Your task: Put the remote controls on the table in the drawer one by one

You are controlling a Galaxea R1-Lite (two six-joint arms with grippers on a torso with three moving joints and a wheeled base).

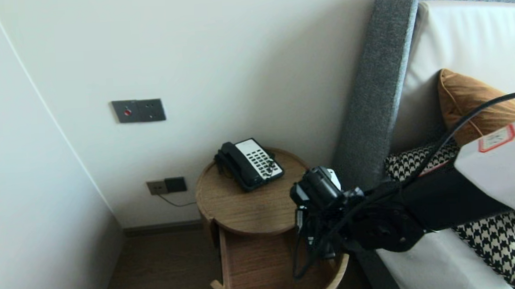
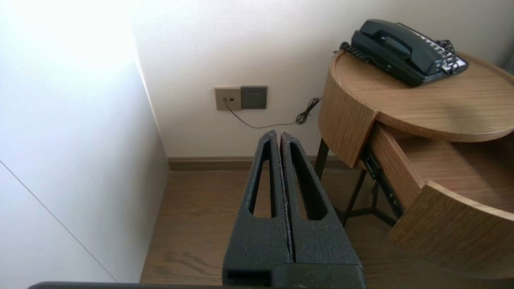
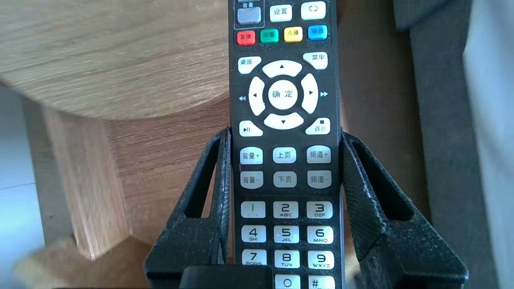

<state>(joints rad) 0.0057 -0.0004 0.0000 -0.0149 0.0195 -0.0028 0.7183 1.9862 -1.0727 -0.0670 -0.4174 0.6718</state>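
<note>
My right gripper [image 3: 284, 134] is shut on a black remote control [image 3: 283, 94] with white buttons, its fingers pressing on both long sides near the middle. The remote's button face is turned to the wrist camera. It hangs above the open drawer [image 3: 168, 160] of a round wooden nightstand [image 1: 243, 207], just past the edge of the tabletop [image 3: 112, 56]. In the head view the right arm [image 1: 376, 226] reaches over the drawer [image 1: 264, 267] from the bed side, and its fingers are hidden there. My left gripper [image 2: 279, 136] is shut and empty, parked low to the left of the nightstand.
A black telephone [image 1: 249, 164] sits at the back of the tabletop, its cord running to a wall socket [image 2: 241, 97]. A grey padded headboard [image 1: 378, 89] and an orange pillow [image 1: 471, 102] stand close on the right. Walls close in on the left and behind.
</note>
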